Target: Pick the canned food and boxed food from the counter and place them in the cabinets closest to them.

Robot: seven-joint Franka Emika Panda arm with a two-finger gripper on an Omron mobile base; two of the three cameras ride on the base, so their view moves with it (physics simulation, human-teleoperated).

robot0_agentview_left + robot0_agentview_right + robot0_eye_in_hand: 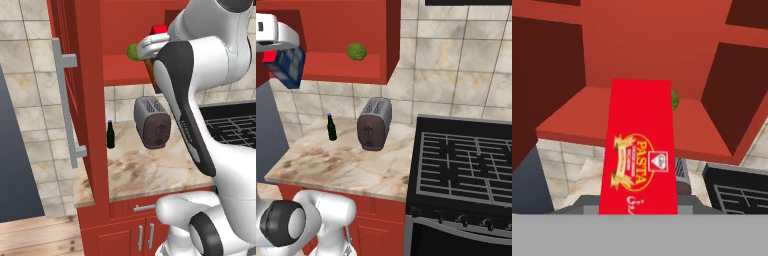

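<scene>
- The gripper (278, 62) is up at the open wall cabinet (326, 65), clamped on the boxed food (287, 66), which hangs tilted in the air just in front of the cabinet's lower shelf
- In the right base view the carton shows its blue side with a red end, sitting directly under the white hand at about 9 o'clock from the green round item (357, 51) on the shelf
- In the hand view the boxed food (639, 150) runs up from the bottom middle toward 12 o'clock, its red face reading "PASTA" with a yellow emblem; the finger tips themselves are hidden by it
- Beyond the carton's top edge lies the cabinet's back wall, and the green round item (675, 99) peeks out at its 1 o'clock corner
- In the left base view the arm covers most of the carton; a red corner (160, 29) shows above the hand, with the green item (132, 51) just at its 8 o'clock
- The cabinet door (67, 95) stands swung open, its long silver bar handle (64, 102) facing out
- Below, on the counter (331, 165), stand a dark green bottle (332, 128) and a toaster (375, 124), the bottle at 9 o'clock of the toaster
- A black stove (466, 160) sits at 3 o'clock of the counter
</scene>
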